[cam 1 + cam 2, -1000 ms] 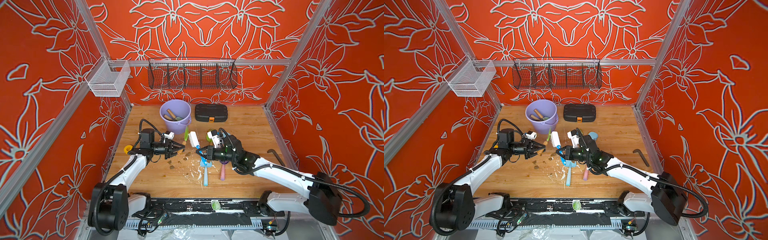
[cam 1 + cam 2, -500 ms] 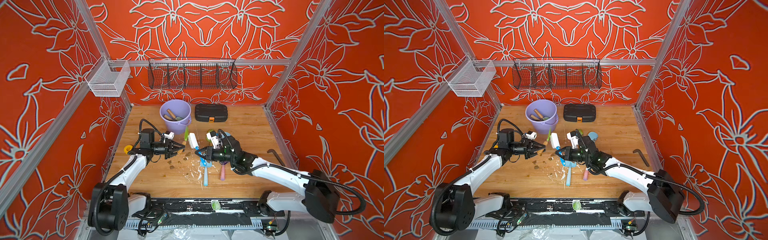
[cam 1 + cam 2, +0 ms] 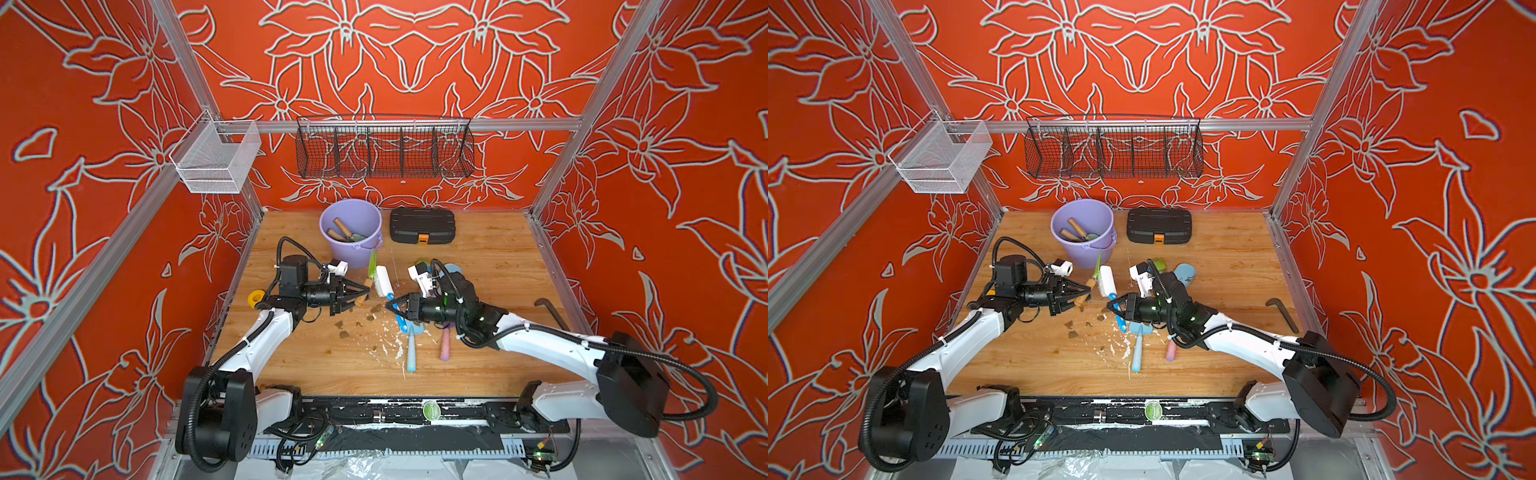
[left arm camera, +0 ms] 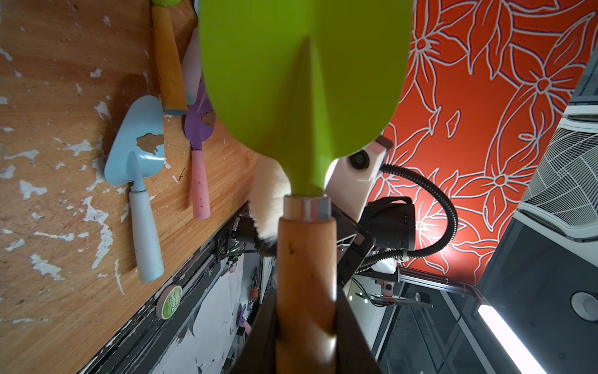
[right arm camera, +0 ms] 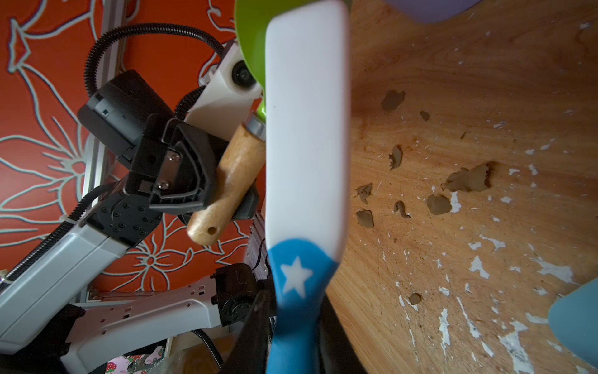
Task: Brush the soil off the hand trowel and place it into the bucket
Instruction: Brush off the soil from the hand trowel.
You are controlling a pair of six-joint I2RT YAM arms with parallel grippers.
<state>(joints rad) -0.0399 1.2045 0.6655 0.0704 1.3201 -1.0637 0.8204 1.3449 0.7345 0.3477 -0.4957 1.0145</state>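
**Brushing step, centre of both top views.** The green trowel (image 3: 372,266) was held clear of the surface (image 3: 478,270) by the left gripper (image 3: 358,297), which was closed tight on the wooden handle (image 5: 233,175). The blade was pointed up the frame toward the bucket (image 3: 353,251), which stood just above it at upper centre with wooden-handled tools (image 3: 341,229) inside.

The brush (image 3: 383,281) was held by the right gripper (image 3: 392,308), which was closed on its blue handle. The white back was turned to the right wrist camera, and the cream bristles (image 4: 268,197) were set beside the blade near its neck. Whether bristles and blade were touching could not be told.

Clumps of soil (image 3: 377,308) were scattered on the surface just below the two tools. The blade face shown in the left wrist view was clean; the face turned to the brush was hidden.

For a good stroke, it is judged that the bristles should be pressed lightly and drawn from neck to tip, away from the left gripper. The trowel should be gripped firmly and tilted so that loosened soil is dropped onto the surface and not into the bucket.

A blue trowel (image 3: 411,353), marked with a brown smear in the left wrist view, was seen lying at lower centre.
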